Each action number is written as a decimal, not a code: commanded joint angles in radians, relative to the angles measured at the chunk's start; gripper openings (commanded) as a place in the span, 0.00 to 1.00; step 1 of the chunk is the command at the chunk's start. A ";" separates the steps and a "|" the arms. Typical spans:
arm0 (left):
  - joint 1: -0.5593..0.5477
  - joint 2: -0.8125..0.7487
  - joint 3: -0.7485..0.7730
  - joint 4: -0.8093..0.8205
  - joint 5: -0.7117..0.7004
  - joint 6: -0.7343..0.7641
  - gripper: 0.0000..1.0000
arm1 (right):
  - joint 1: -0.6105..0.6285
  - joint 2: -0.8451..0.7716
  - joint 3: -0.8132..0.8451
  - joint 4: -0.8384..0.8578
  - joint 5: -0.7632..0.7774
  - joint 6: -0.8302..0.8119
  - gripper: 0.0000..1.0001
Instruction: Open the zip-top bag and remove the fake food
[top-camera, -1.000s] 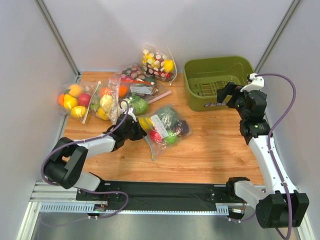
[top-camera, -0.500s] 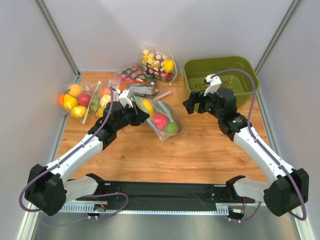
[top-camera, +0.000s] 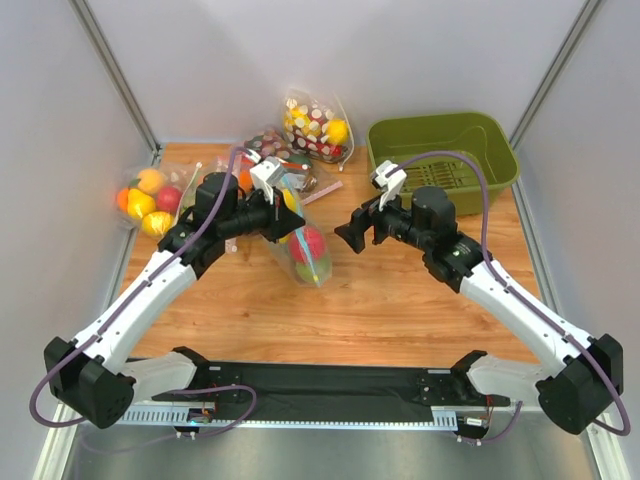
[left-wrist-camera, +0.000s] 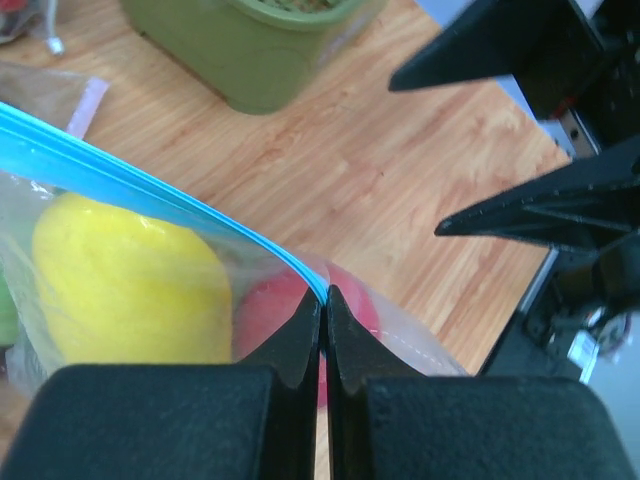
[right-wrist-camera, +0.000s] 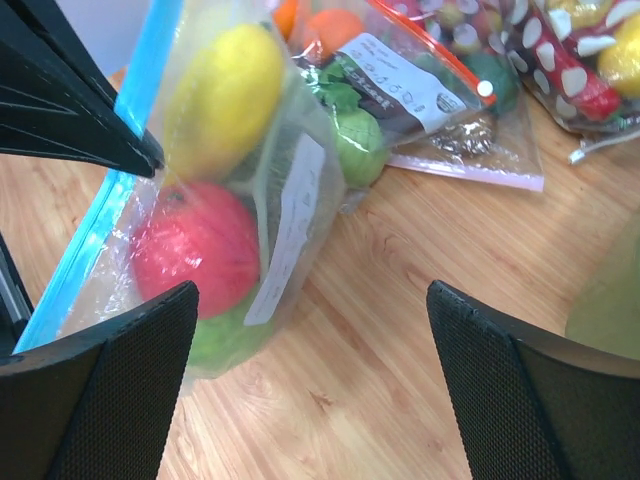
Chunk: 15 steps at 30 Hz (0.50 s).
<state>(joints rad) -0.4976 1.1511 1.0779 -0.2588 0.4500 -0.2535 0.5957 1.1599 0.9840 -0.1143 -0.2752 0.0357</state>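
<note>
My left gripper (top-camera: 285, 222) is shut on the teal-blue zipper strip (left-wrist-camera: 150, 185) of the zip-top bag (top-camera: 308, 255) and holds the bag up so it hangs over the table. In the left wrist view the jaws (left-wrist-camera: 324, 300) pinch the strip partway along. The fake food is inside: a yellow lemon (right-wrist-camera: 225, 95), a red ball (right-wrist-camera: 195, 245) and a green ball (right-wrist-camera: 225, 335), beside a white label (right-wrist-camera: 285, 230). My right gripper (top-camera: 345, 232) is open and empty just right of the bag, its jaws (right-wrist-camera: 310, 300) wide apart facing it.
A green bin (top-camera: 440, 160) stands at the back right. Behind the held bag lie a clear bag with a pink-red zipper (right-wrist-camera: 420, 90), a polka-dot bag (top-camera: 315, 125) and bags of orange and yellow fruit (top-camera: 150, 200) at the left.
My left gripper has lifted the zip-top bag off the table. My right arm has swung left from the bin to beside the bag.
</note>
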 joint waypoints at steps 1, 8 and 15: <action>-0.004 -0.005 0.080 -0.082 0.202 0.238 0.00 | 0.006 -0.048 0.053 0.038 -0.093 -0.103 0.98; -0.002 0.021 0.180 -0.252 0.366 0.460 0.00 | -0.020 -0.066 0.146 -0.059 -0.234 -0.273 1.00; -0.002 0.151 0.390 -0.588 0.489 0.637 0.04 | -0.057 -0.032 0.215 -0.125 -0.442 -0.332 1.00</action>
<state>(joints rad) -0.4980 1.2713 1.3952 -0.6998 0.8375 0.2379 0.5488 1.1149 1.1542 -0.1886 -0.5720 -0.2283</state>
